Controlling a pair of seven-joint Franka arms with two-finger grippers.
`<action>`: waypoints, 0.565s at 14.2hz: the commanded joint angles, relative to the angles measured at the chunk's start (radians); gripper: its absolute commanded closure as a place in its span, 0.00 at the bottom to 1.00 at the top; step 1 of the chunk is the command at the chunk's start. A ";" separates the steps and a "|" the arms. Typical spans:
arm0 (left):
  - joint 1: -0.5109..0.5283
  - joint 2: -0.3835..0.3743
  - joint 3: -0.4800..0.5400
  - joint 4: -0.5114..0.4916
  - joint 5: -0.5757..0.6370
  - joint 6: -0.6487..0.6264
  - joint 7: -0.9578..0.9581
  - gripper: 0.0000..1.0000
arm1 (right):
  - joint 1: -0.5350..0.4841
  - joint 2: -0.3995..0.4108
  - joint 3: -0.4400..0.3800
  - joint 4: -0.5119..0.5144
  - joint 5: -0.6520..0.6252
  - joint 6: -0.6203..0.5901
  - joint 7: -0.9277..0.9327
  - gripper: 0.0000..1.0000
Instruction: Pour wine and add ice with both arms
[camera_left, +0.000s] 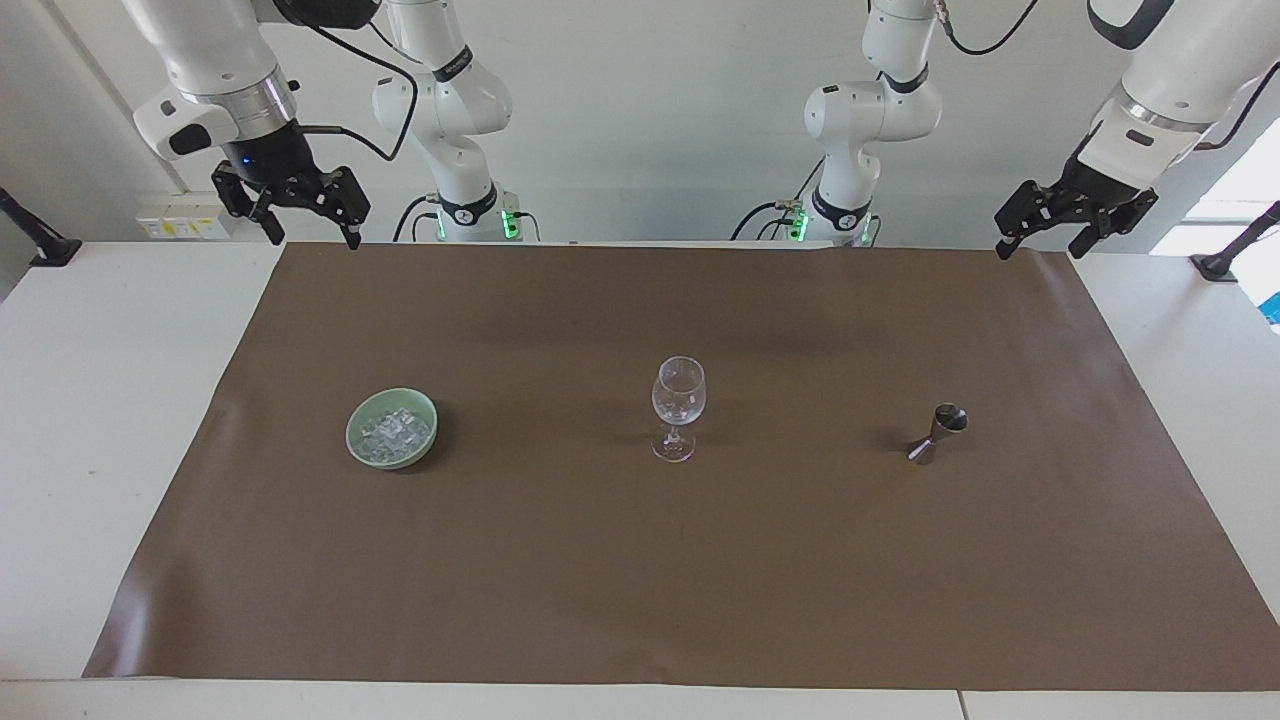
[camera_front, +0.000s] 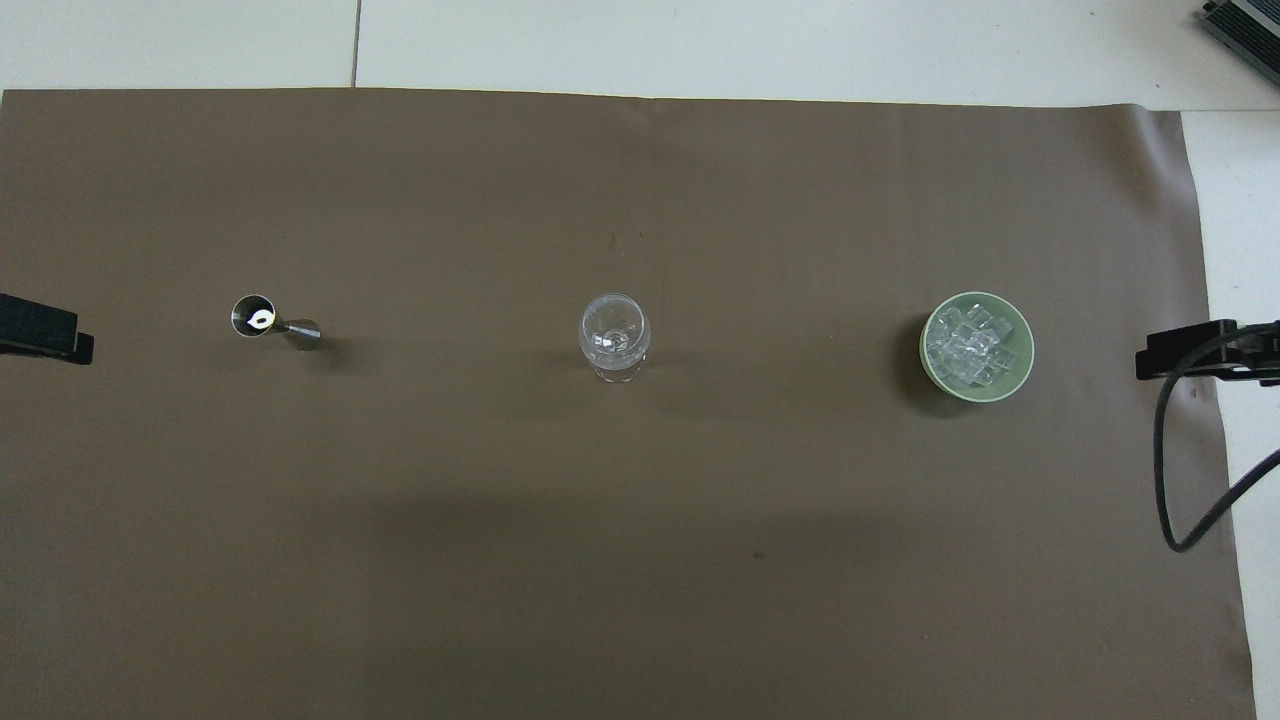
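Observation:
An empty clear wine glass (camera_left: 678, 408) (camera_front: 614, 336) stands upright mid-mat. Toward the right arm's end sits a pale green bowl (camera_left: 358, 437) (camera_front: 1026, 350) heaped with ice (camera_left: 395, 430) (camera_front: 968, 345). A small metal jigger (camera_left: 938, 432) (camera_front: 272, 320) stands toward the left arm's end. No wine shows, and I cannot tell whether the jigger holds any. My right gripper (camera_left: 313, 235) (camera_front: 1190, 352) hangs open in the air over the middle of the mat's edge at the right arm's end. My left gripper (camera_left: 1040, 245) (camera_front: 45, 333) hangs open over the middle of the mat's edge at the left arm's end. Both arms wait, holding nothing.
A brown mat (camera_left: 640, 580) covers most of the white table (camera_left: 100, 420). A black cable (camera_front: 1165, 470) loops down from the right gripper past the mat's edge. Black clamp stands (camera_left: 40, 245) (camera_left: 1225, 260) sit at the table's two ends.

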 joint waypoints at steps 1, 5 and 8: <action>-0.004 -0.026 0.003 -0.037 -0.009 0.029 0.013 0.00 | -0.013 -0.026 0.008 -0.025 0.017 -0.004 -0.026 0.00; -0.006 -0.026 -0.001 -0.037 -0.009 0.031 0.002 0.00 | -0.013 -0.026 0.008 -0.025 0.017 -0.004 -0.026 0.00; -0.004 -0.027 -0.003 -0.038 -0.009 0.031 0.000 0.00 | -0.013 -0.026 0.008 -0.025 0.017 -0.004 -0.026 0.00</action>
